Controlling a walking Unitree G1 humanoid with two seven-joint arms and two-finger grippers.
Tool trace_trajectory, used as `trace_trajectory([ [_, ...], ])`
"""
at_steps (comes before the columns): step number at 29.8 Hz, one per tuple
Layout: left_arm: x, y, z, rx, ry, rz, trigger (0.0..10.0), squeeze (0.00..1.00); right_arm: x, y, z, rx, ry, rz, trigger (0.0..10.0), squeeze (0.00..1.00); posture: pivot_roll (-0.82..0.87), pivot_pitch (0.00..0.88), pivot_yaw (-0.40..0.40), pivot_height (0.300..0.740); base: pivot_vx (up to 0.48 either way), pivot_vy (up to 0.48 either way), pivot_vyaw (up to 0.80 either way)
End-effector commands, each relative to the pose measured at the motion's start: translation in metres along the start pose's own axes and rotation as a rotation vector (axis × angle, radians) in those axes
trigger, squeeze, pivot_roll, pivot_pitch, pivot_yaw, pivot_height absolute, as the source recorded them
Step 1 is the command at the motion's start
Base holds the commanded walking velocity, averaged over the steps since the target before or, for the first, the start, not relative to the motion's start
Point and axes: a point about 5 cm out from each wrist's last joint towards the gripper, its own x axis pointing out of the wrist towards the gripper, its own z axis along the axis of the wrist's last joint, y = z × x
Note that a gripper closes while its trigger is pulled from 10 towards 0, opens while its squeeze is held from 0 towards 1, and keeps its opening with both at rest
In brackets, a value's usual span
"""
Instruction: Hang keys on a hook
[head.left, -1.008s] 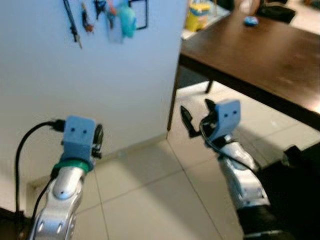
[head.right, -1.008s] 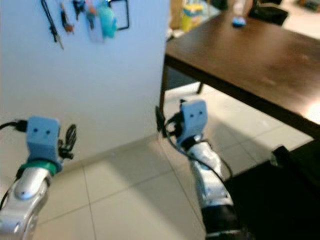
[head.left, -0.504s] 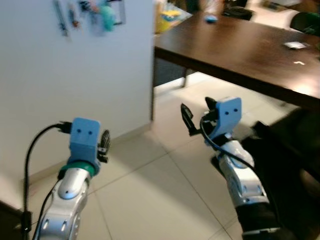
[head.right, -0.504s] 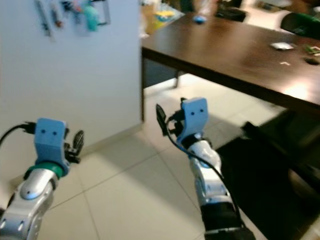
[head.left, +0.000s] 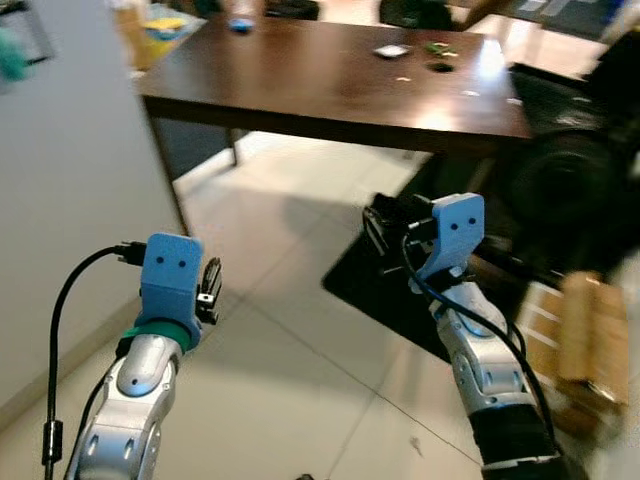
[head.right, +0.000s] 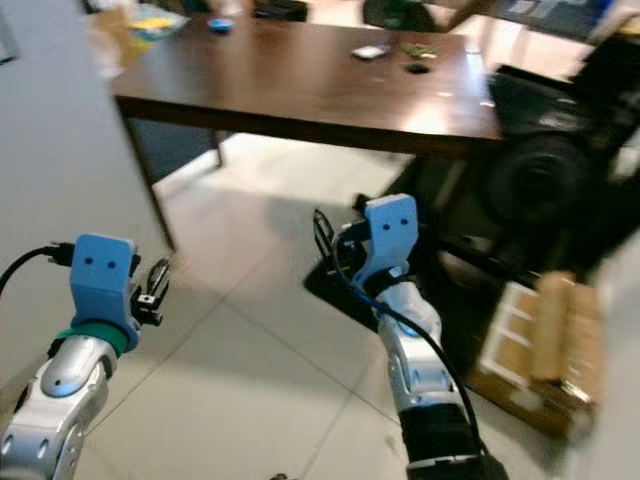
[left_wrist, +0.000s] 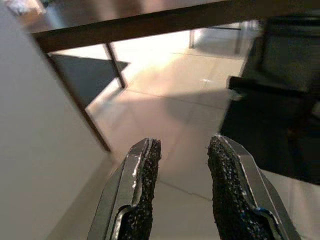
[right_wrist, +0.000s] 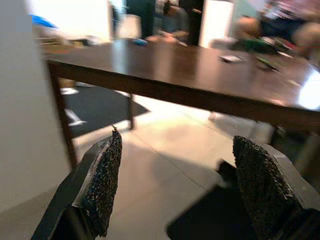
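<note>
Left gripper: we hold it up over the floor, fingers apart, nothing in it.
Right gripper: we hold it up too, fingers spread wide, nothing between them.
Table: a long dark table stands ahead of us, with small things on top that are too blurry to name.
Wall: a pale wall stands close on our left, beside the table's leg.
Mat: a black mat lies on the floor under the right gripper.
Box: a brown box sits low on our right.
Keys: we cannot pick out the keys or a hook.
Floor: pale tiles lie ahead of us.
</note>
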Motion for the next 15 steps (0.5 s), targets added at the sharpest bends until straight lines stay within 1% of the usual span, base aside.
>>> trace_trajectory([
  [1,-0.0016,0.0026,-0.0074,-0.002,0.036,0.008,10.0,0.00,0.0000,0.0030,-0.0021,0.010,0.006,0.007,10.0,0.00,-0.04,0.076,0.070,0.740,0.000,0.000,-0.80],
  [12,-0.0007,0.0033,-0.0087,-0.004,0.041,0.015,10.0,0.00,0.0000,0.0031,-0.0027,0.010,0.007,0.006,10.0,0.00,-0.04,0.075,0.070,0.740,0.000,0.000,-0.80],
  [15,0.0001,0.0035,-0.0125,0.002,0.047,0.024,10.0,0.00,-0.0001,0.0037,-0.0055,0.010,0.014,0.005,10.0,0.00,-0.04,0.068,0.074,0.740,0.000,0.000,-0.80],
])
